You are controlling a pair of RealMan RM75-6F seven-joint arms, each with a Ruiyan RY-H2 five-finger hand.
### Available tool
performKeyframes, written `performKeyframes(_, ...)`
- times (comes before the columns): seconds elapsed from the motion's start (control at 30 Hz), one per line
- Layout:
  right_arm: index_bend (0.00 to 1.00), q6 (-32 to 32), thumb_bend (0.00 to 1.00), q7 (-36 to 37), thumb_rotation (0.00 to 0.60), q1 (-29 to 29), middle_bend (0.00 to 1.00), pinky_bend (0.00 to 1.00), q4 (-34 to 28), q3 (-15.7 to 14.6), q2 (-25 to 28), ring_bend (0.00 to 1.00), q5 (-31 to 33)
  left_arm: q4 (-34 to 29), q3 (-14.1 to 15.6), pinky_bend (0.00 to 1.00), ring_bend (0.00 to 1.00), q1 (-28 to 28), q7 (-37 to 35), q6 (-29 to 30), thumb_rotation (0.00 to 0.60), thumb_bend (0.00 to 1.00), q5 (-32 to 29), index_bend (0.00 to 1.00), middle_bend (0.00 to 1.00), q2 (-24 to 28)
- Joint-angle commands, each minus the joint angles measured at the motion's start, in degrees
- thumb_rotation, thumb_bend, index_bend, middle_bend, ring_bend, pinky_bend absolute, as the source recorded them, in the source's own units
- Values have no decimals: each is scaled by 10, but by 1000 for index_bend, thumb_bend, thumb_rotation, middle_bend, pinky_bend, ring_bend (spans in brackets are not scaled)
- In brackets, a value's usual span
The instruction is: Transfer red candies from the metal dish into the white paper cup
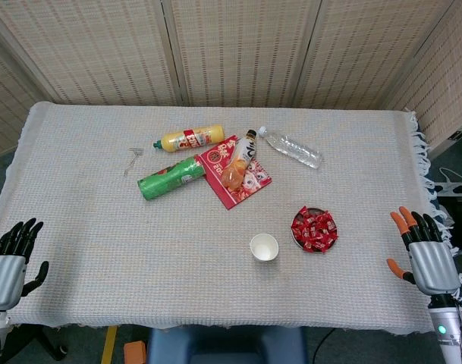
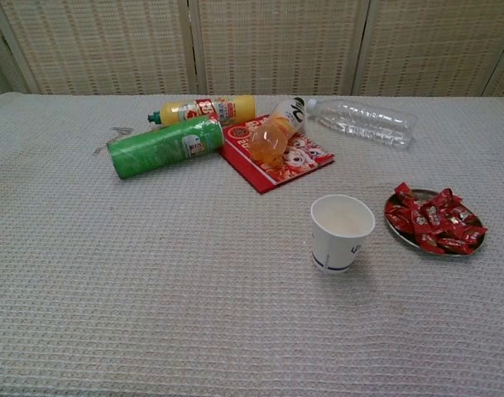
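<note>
A small round metal dish [image 1: 297, 236] [image 2: 391, 229] heaped with red wrapped candies [image 1: 315, 229] [image 2: 434, 219] sits right of centre near the front. Just left of it stands an upright white paper cup [image 1: 264, 247] [image 2: 342, 232]; nothing shows inside it. My left hand [image 1: 12, 262] hangs at the front left table corner, fingers extended and apart, holding nothing. At the front right edge is my right hand [image 1: 425, 254], with orange fingertips, fingers spread, holding nothing, well right of the dish. The chest view shows neither hand.
Toward the back lie a green can [image 1: 171, 177] [image 2: 165, 146], a yellow bottle [image 1: 191, 138] [image 2: 206, 109], an orange drink bottle [image 1: 238, 161] [image 2: 274, 132] on a red packet [image 1: 239, 184] [image 2: 280, 165], and a clear plastic bottle [image 1: 291, 147] [image 2: 363, 121]. A woven cloth [image 1: 102, 227] covers the table.
</note>
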Motion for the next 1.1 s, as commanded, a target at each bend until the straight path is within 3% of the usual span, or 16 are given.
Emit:
performKeyframes(0.03, 0, -11, 163, -11, 597, 7, 0, 0, 6, 3, -7, 0, 7, 3, -3, 130, 0, -7, 3, -18, 600, 420, -13, 0, 0, -2)
performKeyframes(0.2, 0, -34, 162, -20, 596, 23, 0, 0, 19, 2, -25, 0, 6, 7, -5, 130, 0, -15, 1, -36, 600, 421, -23, 0, 0, -3)
performKeyframes(0.37, 0, -117, 162, -44, 597, 81, 0, 0, 8, 16, -29, 0, 15, 10, -11, 130, 0, -23, -8, -51, 600, 420, -35, 0, 0, -1)
performKeyframes(0.7, 0, -280, 163, -172, 596, 195, 0, 0, 43, 47, -98, 0, 143, 16, -15, 133, 0, -30, -37, -75, 600, 420, -57, 0, 0, 7)
performKeyframes(1.1, 0, -314, 163, -194, 597, 234, 0, 0, 85, 33, -140, 0, 192, 20, -17, 134, 0, -34, -60, -87, 600, 419, -66, 0, 0, 14)
